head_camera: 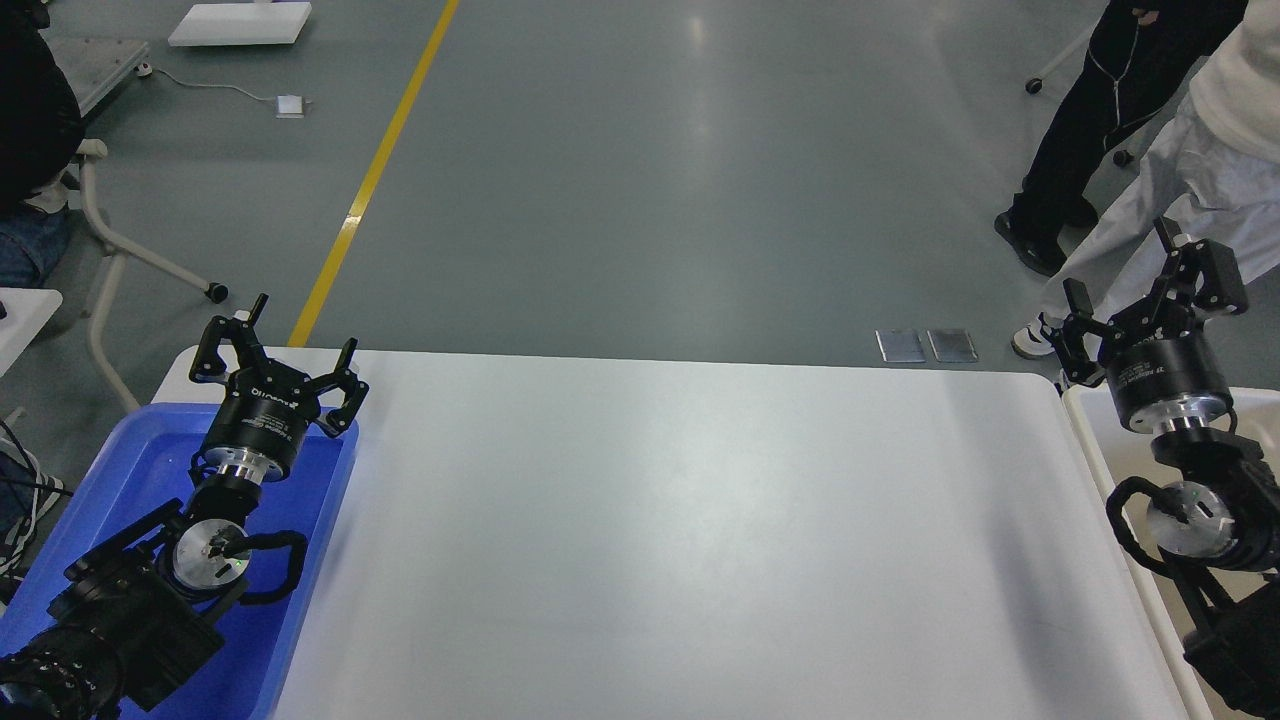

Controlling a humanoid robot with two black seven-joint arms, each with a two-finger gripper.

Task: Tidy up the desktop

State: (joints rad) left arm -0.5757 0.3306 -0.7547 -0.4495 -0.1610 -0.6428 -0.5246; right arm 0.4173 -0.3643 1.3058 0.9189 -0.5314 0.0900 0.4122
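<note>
The desktop (680, 520) is a large, smooth white rectangular top with rounded far corners, lying flat and filling most of the lower part of the view. Its surface is glossy, with a soft pale glare across the middle. A blue tray (310, 560) lies against its left edge, and the far edge meets grey floor.
</note>
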